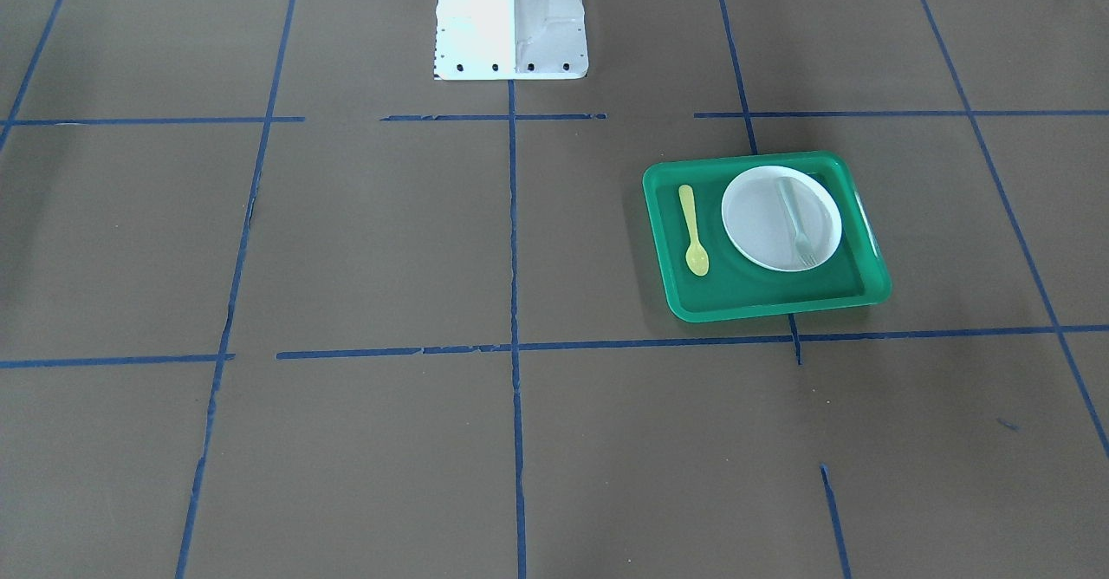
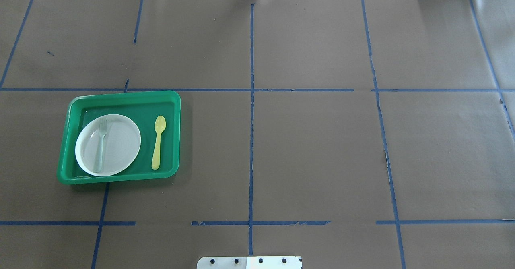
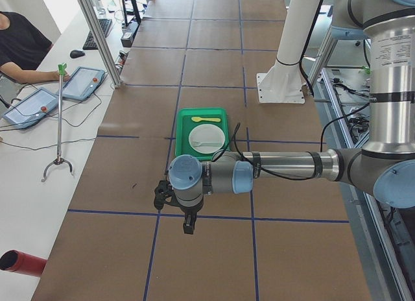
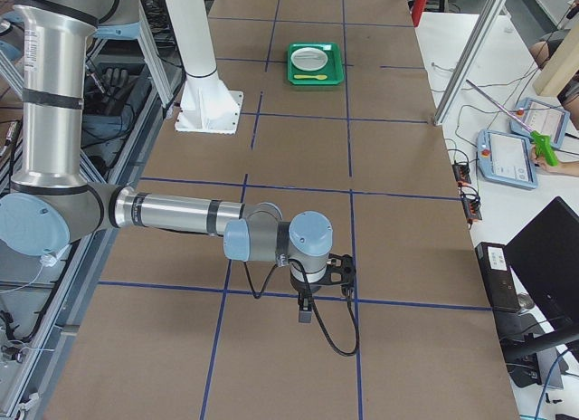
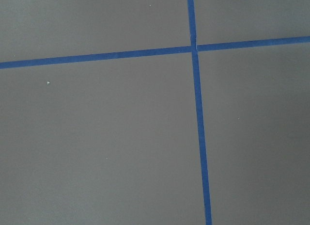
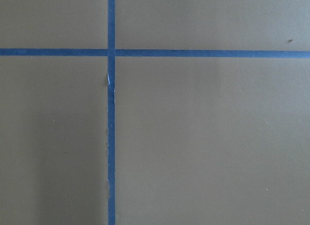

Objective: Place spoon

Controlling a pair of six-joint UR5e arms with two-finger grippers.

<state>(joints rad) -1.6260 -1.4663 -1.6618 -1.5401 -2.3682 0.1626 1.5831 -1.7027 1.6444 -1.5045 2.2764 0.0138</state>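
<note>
The small yellow spoon [image 1: 693,230] lies flat inside the green tray [image 1: 771,309], beside a white plate [image 1: 762,232] that carries a pale grey-green fork [image 1: 794,222]. In the overhead view the spoon [image 2: 158,142] is to the right of the plate [image 2: 120,140] in the tray [image 2: 120,96], bowl pointing away from the robot. My left gripper [image 3: 187,224] shows only in the exterior left view, far from the tray, over bare table. My right gripper [image 4: 306,311] shows only in the exterior right view, far from the tray [image 4: 314,63]. I cannot tell whether either is open or shut.
The white robot pedestal [image 1: 511,24] stands at the table's robot side. Blue tape lines [image 2: 251,100] divide the brown table. Both wrist views show only brown paper and tape. An operator [image 3: 19,45], tablets [image 3: 81,82] and a grabber stick [image 3: 58,119] are at the far side bench.
</note>
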